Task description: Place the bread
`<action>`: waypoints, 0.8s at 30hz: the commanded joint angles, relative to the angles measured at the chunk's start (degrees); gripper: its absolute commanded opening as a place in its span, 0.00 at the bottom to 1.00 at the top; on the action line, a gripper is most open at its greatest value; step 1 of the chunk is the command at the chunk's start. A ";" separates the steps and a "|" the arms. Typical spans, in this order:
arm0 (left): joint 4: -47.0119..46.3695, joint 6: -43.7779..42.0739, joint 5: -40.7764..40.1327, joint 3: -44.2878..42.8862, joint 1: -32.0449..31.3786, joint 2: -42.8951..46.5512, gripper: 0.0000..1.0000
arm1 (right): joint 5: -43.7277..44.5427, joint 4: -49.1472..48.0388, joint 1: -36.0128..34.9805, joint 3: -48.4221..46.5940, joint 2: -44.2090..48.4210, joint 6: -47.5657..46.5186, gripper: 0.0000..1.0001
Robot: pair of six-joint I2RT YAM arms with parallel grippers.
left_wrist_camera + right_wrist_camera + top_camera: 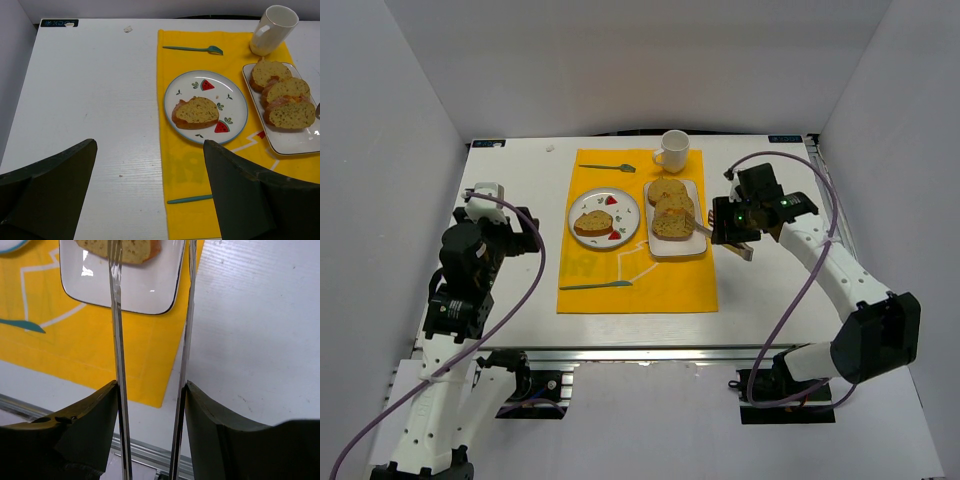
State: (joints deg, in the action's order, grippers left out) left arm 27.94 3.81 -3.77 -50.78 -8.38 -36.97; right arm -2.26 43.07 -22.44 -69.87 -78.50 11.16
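Golden bread slice lies on round plate, on yellow mat. Three more slices overlap on white rectangular tray just right of it. I see right gripper clamped on metal tongs, one blade over nearest tray slice. Left gripper spread wide, holding nothing, above table left of mat.

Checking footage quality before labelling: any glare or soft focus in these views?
Right wrist: glare patches on the white tray and along the tongs; the right gripper near the lens looks soft. Left wrist: the left gripper is dark and blurred, the plate sharp. Top external: even light, faint shadows.
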 commanded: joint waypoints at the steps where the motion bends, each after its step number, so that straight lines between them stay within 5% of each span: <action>1: -0.96 -0.47 0.96 -0.19 -0.14 -0.03 0.98 | -3.71 -4.48 0.20 0.96 0.10 -1.49 0.60; 17: -0.17 -1.35 -0.18 -0.37 -0.14 -0.56 0.98 | -5.91 -8.62 0.11 1.49 -5.87 -1.66 0.58; 22: -0.08 -1.35 -0.45 -0.11 -0.14 -0.47 0.98 | -6.18 -7.83 0.11 1.66 -6.84 -2.02 0.46; 24: -0.08 -1.35 -0.45 -0.19 -0.14 -0.38 0.98 | -6.70 -7.47 0.11 1.57 -6.93 -2.28 0.34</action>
State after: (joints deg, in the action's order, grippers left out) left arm 27.92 2.81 -3.86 -50.78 -8.38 -37.71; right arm -7.77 37.01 -22.35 -68.45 -85.34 9.67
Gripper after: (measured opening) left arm 0.983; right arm 0.386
